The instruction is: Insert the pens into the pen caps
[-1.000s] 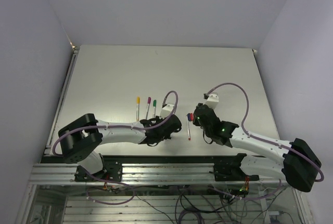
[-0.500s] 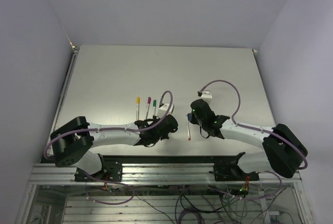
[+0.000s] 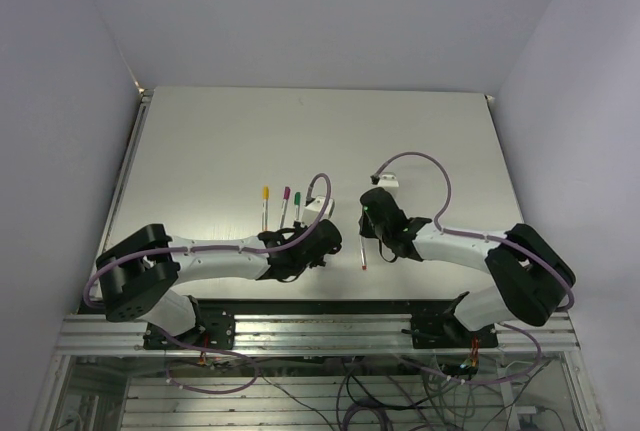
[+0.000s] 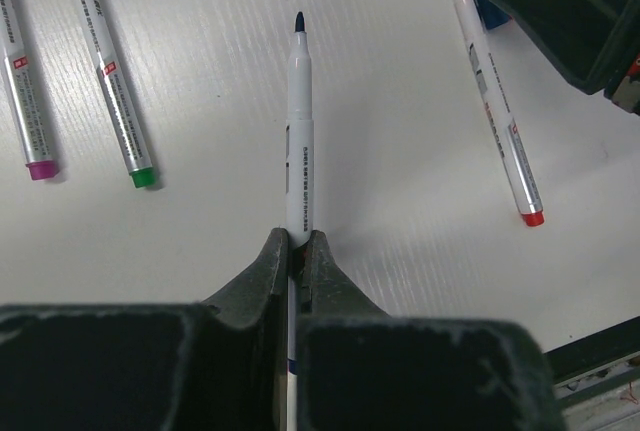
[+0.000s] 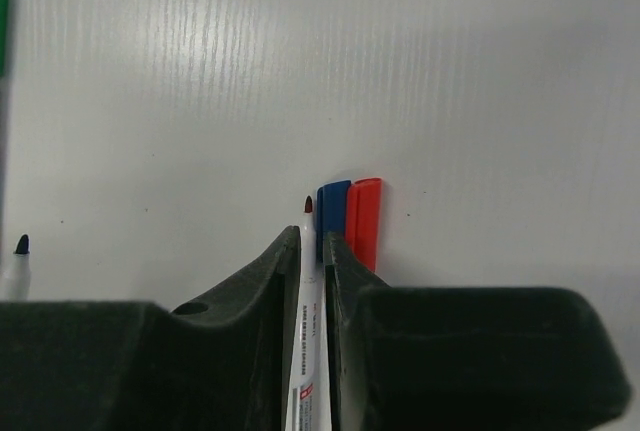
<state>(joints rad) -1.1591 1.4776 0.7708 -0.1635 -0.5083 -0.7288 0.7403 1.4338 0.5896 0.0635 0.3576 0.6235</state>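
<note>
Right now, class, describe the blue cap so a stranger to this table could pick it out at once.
On the pale table, find the right end effector, toward the middle of the near edge. Just past its fingertips two stubby caps lie side by side. The blue cap is the one beside the pen; the red cap lies beyond it.

Swung leftward, elbow drawn in: white right arm (image 3: 470,243). Carried onto thin white red-ended pen (image 3: 363,251), set tight astride it: black right gripper (image 3: 368,229). Hidden from overhead thereby: stubby red plastic cap (image 5: 366,221). Dropped slightly leftward: left arm's dark shoulder joint (image 3: 135,276).
</note>
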